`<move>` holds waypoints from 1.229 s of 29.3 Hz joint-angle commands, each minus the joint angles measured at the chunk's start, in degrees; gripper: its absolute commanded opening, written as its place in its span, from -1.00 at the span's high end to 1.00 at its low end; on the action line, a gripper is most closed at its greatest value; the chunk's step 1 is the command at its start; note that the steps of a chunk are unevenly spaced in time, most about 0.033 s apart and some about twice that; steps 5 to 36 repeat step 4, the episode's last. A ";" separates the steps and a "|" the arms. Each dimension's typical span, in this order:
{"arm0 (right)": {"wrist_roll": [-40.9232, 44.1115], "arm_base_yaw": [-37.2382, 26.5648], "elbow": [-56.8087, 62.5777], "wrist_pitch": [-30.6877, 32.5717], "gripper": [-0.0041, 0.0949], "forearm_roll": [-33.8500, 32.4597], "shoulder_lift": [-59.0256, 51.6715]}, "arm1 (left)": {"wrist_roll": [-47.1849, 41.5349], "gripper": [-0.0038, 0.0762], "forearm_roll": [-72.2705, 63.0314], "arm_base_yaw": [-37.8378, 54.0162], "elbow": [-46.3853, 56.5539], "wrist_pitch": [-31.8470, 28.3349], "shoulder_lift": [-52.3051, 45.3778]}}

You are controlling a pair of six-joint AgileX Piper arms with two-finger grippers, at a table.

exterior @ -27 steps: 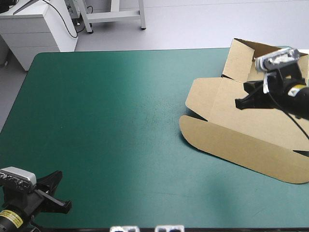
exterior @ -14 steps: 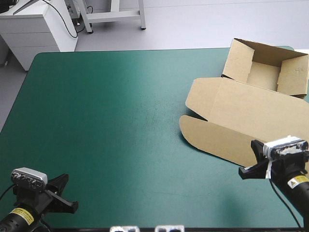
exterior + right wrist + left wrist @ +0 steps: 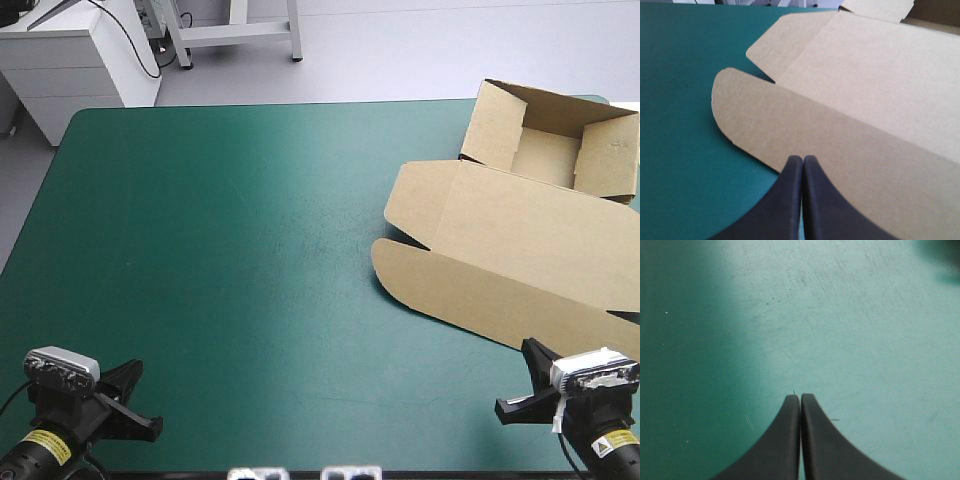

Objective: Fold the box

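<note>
The brown box (image 3: pixel 520 240) lies at the table's right side as an open tray with raised walls at the far right corner and its lid flat toward the front. In the right wrist view the lid's rounded front flap (image 3: pixel 805 135) lies just ahead of my right gripper (image 3: pixel 802 159), which is shut and empty. That right gripper (image 3: pixel 512 408) sits low at the table's front right, just clear of the lid's front edge. My left gripper (image 3: pixel 148 428) rests at the front left corner, far from the box. Its shut tips (image 3: pixel 800 398) point over bare teal-green cover.
A white cabinet (image 3: pixel 75 60) stands beyond the table's far left corner. The teal-green cover (image 3: pixel 220 250) stretches bare across the left and middle of the table.
My right gripper has drawn back from over the box's tray to the table's front right edge. The left gripper shifted slightly right, then stayed still.
</note>
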 commanded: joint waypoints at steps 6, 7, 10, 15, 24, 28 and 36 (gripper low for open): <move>0.55 0.22 -1.45 0.06 0.95 -0.15 0.54 | 0.18 0.92 0.05 -0.08 -1.54 -4.10 0.65; 0.55 0.22 -1.45 0.06 0.95 -0.15 0.54 | 0.18 0.92 0.05 -0.08 -1.54 -4.10 0.65; 0.55 0.22 -1.45 0.06 0.95 -0.15 0.54 | 0.18 0.92 0.05 -0.08 -1.54 -4.10 0.65; 0.55 0.22 -1.45 0.06 0.95 -0.15 0.54 | 0.18 0.92 0.05 -0.08 -1.54 -4.10 0.65; 0.55 0.22 -1.45 0.06 0.95 -0.15 0.54 | 0.18 0.92 0.05 -0.08 -1.54 -4.10 0.65; 0.55 0.22 -1.45 0.06 0.95 -0.15 0.54 | 0.18 0.92 0.05 -0.08 -1.54 -4.10 0.65; 0.55 0.22 -1.45 0.06 0.95 -0.15 0.54 | 0.18 0.92 0.05 -0.08 -1.54 -4.10 0.65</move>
